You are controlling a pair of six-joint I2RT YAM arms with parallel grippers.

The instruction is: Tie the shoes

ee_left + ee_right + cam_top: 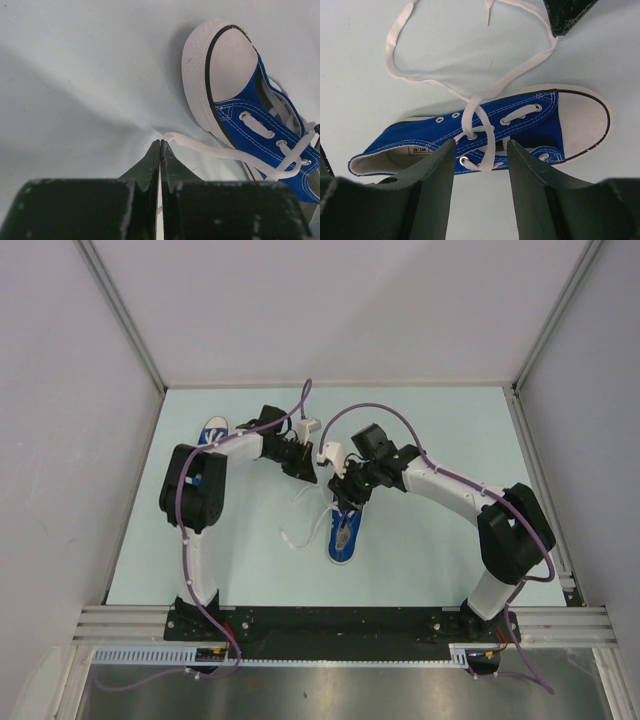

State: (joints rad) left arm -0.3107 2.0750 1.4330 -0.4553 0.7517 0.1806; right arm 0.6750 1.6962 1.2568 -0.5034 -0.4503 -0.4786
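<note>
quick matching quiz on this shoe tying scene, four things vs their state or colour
1 left tool
2 right tool
3 toe cap
4 far shoe

a white
b open above the near shoe
c partly hidden behind the left arm
d shut on a lace

Pairs: 1-d, 2-b, 3-a, 4-c

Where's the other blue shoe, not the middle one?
In the top view, the other shoe lies far left on the table, its toe peeking out behind the left arm, left of the middle shoe.
</note>
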